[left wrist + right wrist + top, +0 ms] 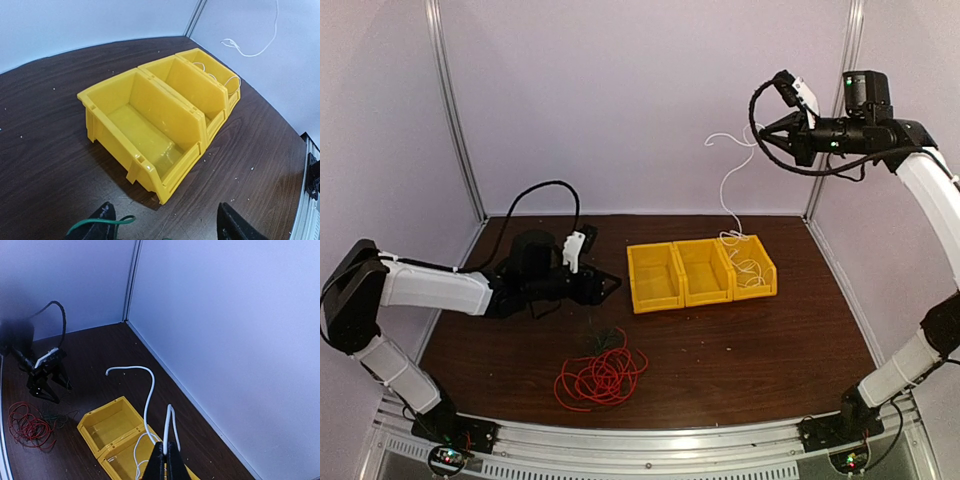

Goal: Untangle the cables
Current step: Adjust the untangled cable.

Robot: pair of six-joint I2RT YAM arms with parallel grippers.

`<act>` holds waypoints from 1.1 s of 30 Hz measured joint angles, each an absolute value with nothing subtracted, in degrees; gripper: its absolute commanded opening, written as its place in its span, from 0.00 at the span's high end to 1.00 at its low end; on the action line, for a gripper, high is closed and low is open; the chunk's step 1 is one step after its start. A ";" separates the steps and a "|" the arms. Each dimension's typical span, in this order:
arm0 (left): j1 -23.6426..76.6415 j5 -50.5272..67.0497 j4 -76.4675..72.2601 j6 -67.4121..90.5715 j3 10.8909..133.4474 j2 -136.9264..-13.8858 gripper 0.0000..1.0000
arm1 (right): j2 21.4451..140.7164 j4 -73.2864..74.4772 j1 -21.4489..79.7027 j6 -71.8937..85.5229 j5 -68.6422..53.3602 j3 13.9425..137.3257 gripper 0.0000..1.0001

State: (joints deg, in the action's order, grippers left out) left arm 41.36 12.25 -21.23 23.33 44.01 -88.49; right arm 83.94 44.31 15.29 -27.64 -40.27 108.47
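My right gripper [763,134] is raised high at the back right, shut on the white cable [728,185]. The cable hangs down into the rightmost yellow bin [769,271]. In the right wrist view the gripper [169,447] pinches a loop of the white cable [149,400], whose free end curls up. The red cable [602,376] lies coiled at the table's front middle. A thin dark greenish-black cable [601,336] lies just behind it. My left gripper [609,285] is open and low beside the left bin. In the left wrist view the gripper [165,212] has a dark green strand [102,220] across its left finger.
Three joined yellow bins [653,298] stand mid-table; the left and middle ones hold nothing. They fill the middle of the left wrist view [115,91]. Grey walls and metal posts [456,110] close the back and sides. The red coil also shows in the right wrist view [29,424].
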 measured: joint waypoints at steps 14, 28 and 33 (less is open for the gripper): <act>41.36 13.85 -15.77 15.20 50.26 -87.07 0.36 | 86.50 36.73 8.32 -24.99 -38.35 98.61 1.00; 41.36 16.56 -17.80 9.89 55.83 -89.14 0.39 | 82.52 42.61 13.02 -25.65 -49.19 100.20 1.00; 41.36 15.14 -12.62 10.72 54.78 -87.68 0.49 | 81.17 44.36 18.68 -26.00 -50.61 100.31 1.00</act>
